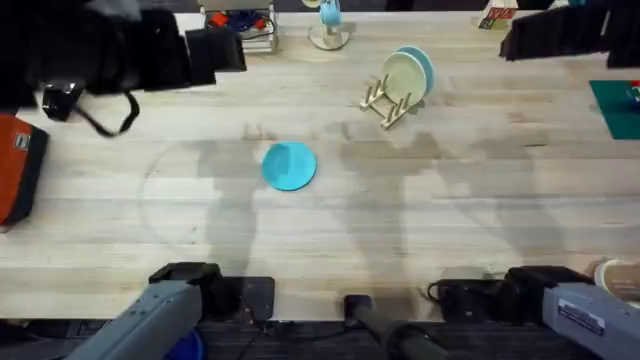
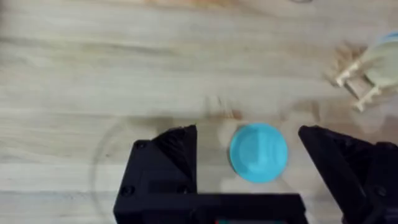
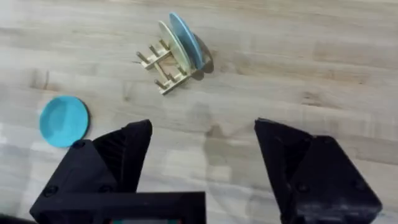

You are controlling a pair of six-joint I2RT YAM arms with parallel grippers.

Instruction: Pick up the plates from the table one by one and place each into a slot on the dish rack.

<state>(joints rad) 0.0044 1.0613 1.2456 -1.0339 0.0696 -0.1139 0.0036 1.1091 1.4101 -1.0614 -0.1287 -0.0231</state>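
- At the far left of the overhead view, an orange-and-black case (image 1: 18, 165) lies at the edge of the table (image 1: 120, 220), with a dark cable (image 1: 105, 115) looping on the wood beyond it.
- The left arm's base (image 1: 165, 315) sits at the lower left. In the left wrist view the left gripper (image 2: 252, 140) hangs above the table with its black fingers (image 2: 168, 155) spread wide and nothing between them.
- A turquoise-blue plate (image 1: 289, 165) lies flat on the bare wood left of the table's middle, apart from everything else. In the left wrist view this plate (image 2: 259, 152) shows in the gap between the released fingers, untouched by either.
- A round stand with a blue top (image 1: 328, 25) stands near the far edge, behind the middle of the table.
- The dish rack (image 1: 385, 100) stands right of centre, well apart from the flat plate. A cream plate (image 1: 403, 75) stands upright in it, with a light-blue plate (image 1: 423, 62) just behind, both held on edge between the pegs.
- The right wrist view shows the same rack (image 3: 160, 65) with both plates upright in it.
- The right arm's base (image 1: 560, 300) sits at the lower right. The right gripper (image 3: 202, 130) is above bare wood, its fingers (image 3: 127, 149) parted wide and empty.
- A dark green mat (image 1: 618, 105) lies at the right edge.
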